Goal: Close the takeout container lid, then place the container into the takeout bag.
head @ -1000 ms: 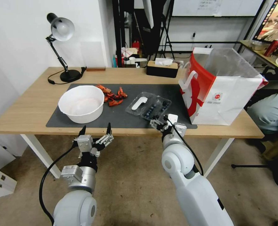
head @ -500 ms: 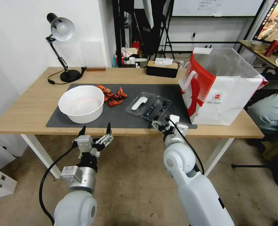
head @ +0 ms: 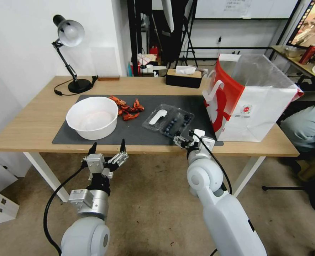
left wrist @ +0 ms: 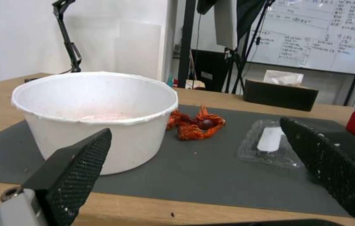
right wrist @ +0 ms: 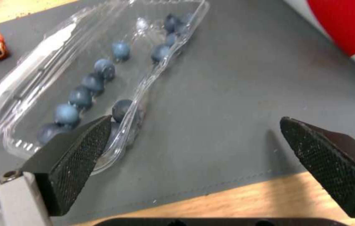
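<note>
The takeout container (head: 174, 123) is found lying wide open on the dark mat (head: 139, 133), between the big white bowl (head: 92, 117) and the takeout bag (head: 251, 99). Blue berries (right wrist: 81, 97) can be seen in the deeper half. The lid (head: 158, 116) is laid flat beside that half, on the bowl's side, with a white sticker (right wrist: 26, 78) facing up. So the lid has not been shut yet, and nothing has been put in the bag. Both jobs are judged to be left to do.

The right gripper (head: 184, 138) is held just at the near corner of the container, over the mat's front edge. Its fingers (right wrist: 77, 153) are spread wide apart and nothing is held between them. One finger looks very close to the clear rim, but a touch cannot be told for sure.

The left gripper (head: 107, 148) is kept raised in front of the table (head: 29, 131), near the bowl. Its fingers are spread apart too, and nothing is held.

Some small orange-red bits (head: 128, 106) are seen on the mat beside the bowl. The bag is stood upright at the table's right end, with its top open, well apart from the container.
</note>
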You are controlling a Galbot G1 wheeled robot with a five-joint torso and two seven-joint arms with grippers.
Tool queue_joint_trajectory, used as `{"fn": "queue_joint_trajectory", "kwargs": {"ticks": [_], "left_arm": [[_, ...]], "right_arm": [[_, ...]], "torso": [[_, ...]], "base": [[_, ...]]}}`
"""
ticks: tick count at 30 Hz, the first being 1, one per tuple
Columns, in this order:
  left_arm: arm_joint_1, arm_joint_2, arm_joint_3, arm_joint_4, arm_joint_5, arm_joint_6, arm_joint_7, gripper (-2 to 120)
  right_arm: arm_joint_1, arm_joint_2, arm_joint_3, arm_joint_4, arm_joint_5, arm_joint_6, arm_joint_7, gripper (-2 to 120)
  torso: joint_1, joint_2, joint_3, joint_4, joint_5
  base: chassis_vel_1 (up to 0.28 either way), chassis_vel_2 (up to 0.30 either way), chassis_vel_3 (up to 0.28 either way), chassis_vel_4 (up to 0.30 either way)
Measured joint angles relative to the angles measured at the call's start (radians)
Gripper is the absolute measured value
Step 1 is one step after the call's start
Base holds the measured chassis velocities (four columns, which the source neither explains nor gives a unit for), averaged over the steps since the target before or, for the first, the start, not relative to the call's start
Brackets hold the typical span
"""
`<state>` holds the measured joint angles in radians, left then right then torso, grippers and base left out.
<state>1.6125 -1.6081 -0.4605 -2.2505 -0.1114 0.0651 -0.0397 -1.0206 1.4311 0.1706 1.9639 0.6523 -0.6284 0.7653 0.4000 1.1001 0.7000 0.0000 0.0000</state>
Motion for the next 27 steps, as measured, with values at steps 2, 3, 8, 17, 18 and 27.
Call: {"fn": "queue_joint_trajectory", "kwargs": {"ticks": [2, 3, 8, 17, 18, 27], "left_arm": [[-0.001, 0.000, 0.000, 0.000, 0.000, -0.002, 0.000, 100], [-0.002, 0.000, 0.000, 0.001, 0.000, -0.002, 0.000, 100], [-0.002, 0.000, 0.002, 0.001, 0.000, -0.002, -0.001, 100], [-0.003, 0.000, 0.004, 0.001, 0.000, -0.003, -0.001, 100], [-0.003, 0.000, 0.005, 0.001, 0.000, -0.003, -0.001, 100], [-0.002, 0.000, 0.005, 0.001, 0.001, -0.005, -0.001, 100]], "right_arm": [[0.001, -0.004, 0.004, 0.002, 0.004, -0.005, 0.002, 100], [0.001, -0.008, 0.008, 0.005, 0.010, -0.011, 0.004, 100], [0.001, -0.019, 0.020, 0.012, 0.021, -0.020, 0.009, 100], [-0.001, -0.045, 0.056, 0.020, 0.044, -0.028, 0.010, 100], [-0.002, -0.047, 0.061, 0.021, 0.046, -0.028, 0.010, 100], [-0.009, -0.059, 0.084, 0.046, 0.061, 0.006, -0.020, 100]], "torso": [[0.000, 0.000, 0.000, 0.0000, 0.0000], [0.000, 0.000, 0.000, 0.0000, 0.0000], [0.000, 0.000, 0.000, 0.0000, 0.0000], [0.000, 0.000, 0.000, -0.0001, 0.0001], [0.000, 0.000, 0.000, -0.0001, 0.0000], [0.000, 0.000, 0.000, 0.0001, -0.0001]], "base": [[0.000, 0.000, 0.000, 0.000], [0.000, 0.000, 0.000, 0.000], [0.000, 0.000, 0.000, 0.000], [0.000, 0.000, 0.000, 0.000], [0.000, 0.000, 0.000, 0.000], [0.000, 0.000, 0.000, 0.000]]}}
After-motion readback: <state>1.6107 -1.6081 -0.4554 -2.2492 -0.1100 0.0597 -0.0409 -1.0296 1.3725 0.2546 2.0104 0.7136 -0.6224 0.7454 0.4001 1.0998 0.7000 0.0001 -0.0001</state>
